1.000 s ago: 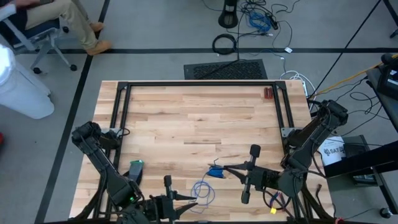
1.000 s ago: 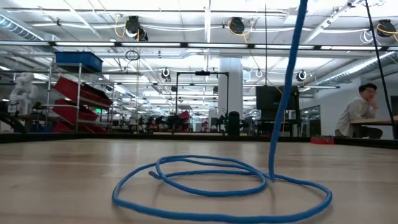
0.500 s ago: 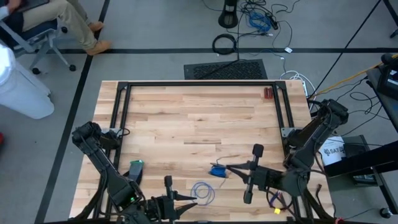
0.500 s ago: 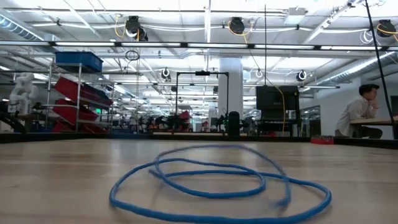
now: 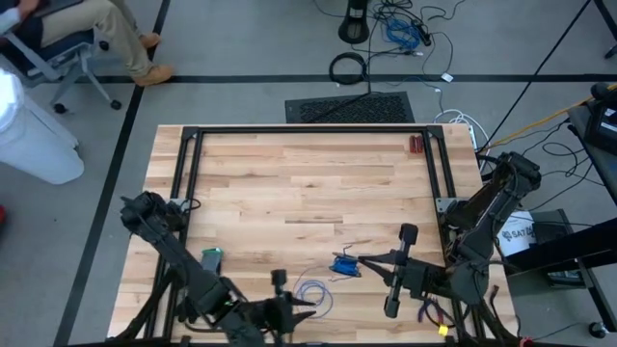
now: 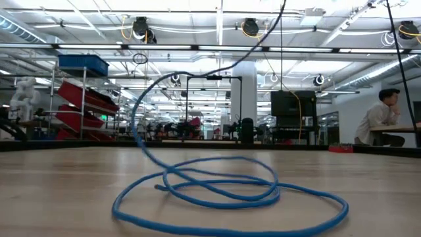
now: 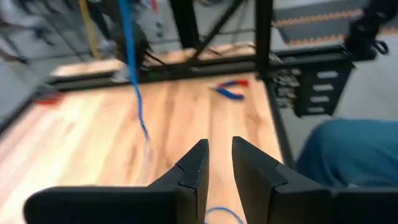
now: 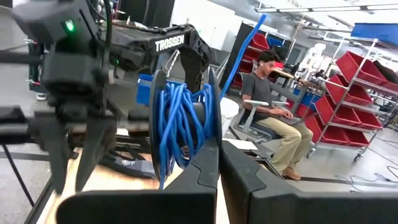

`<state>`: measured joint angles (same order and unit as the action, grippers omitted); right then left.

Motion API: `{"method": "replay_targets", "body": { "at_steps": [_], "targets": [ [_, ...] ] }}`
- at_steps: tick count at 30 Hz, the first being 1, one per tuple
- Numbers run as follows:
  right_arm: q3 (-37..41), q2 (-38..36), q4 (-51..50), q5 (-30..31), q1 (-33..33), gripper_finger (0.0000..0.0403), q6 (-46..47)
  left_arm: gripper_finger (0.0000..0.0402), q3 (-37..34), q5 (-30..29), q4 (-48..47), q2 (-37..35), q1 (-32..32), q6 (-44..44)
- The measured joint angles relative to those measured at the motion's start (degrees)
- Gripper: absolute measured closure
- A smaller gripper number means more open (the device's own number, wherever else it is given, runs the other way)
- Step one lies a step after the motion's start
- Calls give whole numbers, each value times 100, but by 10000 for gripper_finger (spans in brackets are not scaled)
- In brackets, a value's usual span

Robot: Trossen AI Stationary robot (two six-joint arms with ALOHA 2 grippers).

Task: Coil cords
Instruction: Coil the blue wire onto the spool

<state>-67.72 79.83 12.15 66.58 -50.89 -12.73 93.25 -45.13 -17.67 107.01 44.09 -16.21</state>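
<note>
Right wrist view shows right hand (image 8: 214,155) clenched on coiled cords (image 8: 180,121); left hand (image 7: 219,163) released.

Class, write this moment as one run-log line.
task: coil cords | right gripper: shut on blue cord bundle | left gripper: slightly open, near front edge | loose cord loops: on table

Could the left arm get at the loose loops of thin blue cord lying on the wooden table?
Probably yes. The left gripper hovers well above the loose loops of thin blue cord near the table's front edge, fingers slightly apart, with nothing between them. The right gripper, shut on the blue cord bundle, stays clear.
</note>
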Motion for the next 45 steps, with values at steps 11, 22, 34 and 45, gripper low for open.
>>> {"method": "replay_targets", "body": {
  "at_steps": [11, 22, 34, 45],
  "targets": [
    [0, -189, -10, 257, -326, 403, -149, 249, -2, 300, 13, 707, -692, -147],
    [0, -201, -7, 271, -398, 403, -168, 221, -4, 319, -55, 1209, -1008, -153],
    [0, -201, 4, 270, -398, 403, -169, 221, -4, 308, -226, 1225, -1068, 15],
    [0, -201, 1, 269, -398, 403, -169, 221, -4, 284, -244, 1255, -1190, -46]
  ]
}}
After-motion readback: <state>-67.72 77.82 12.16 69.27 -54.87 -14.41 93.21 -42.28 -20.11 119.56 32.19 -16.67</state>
